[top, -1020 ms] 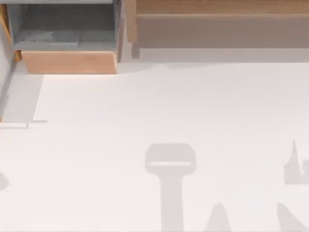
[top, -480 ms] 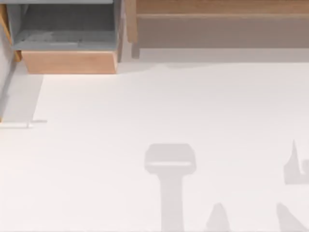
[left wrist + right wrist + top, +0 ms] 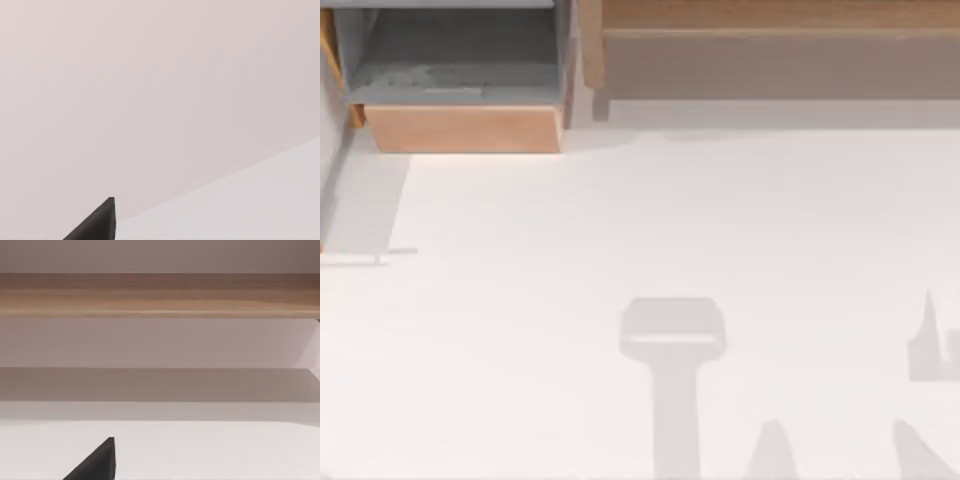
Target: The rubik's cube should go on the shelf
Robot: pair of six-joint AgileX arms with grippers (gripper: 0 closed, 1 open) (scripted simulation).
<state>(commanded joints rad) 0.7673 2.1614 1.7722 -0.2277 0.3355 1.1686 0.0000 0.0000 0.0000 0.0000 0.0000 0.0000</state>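
The rubik's cube is out of view. The shelf (image 3: 770, 15) runs along the back right of the table in the top view, a light-brown wooden ledge over a duller brownish-grey front face. The right wrist view looks at the shelf (image 3: 160, 295) head-on from some way off, with white table between. A black part of my right gripper (image 3: 97, 462) pokes in at that picture's edge. A black part of my left gripper (image 3: 97, 222) shows against a plain pale wall and a strip of white table.
A grey-lined box compartment with a wood front (image 3: 460, 128) stands at the back left. The white table (image 3: 620, 220) spreads across the middle. Grey shadows of the arms (image 3: 672, 340) lie on its front part.
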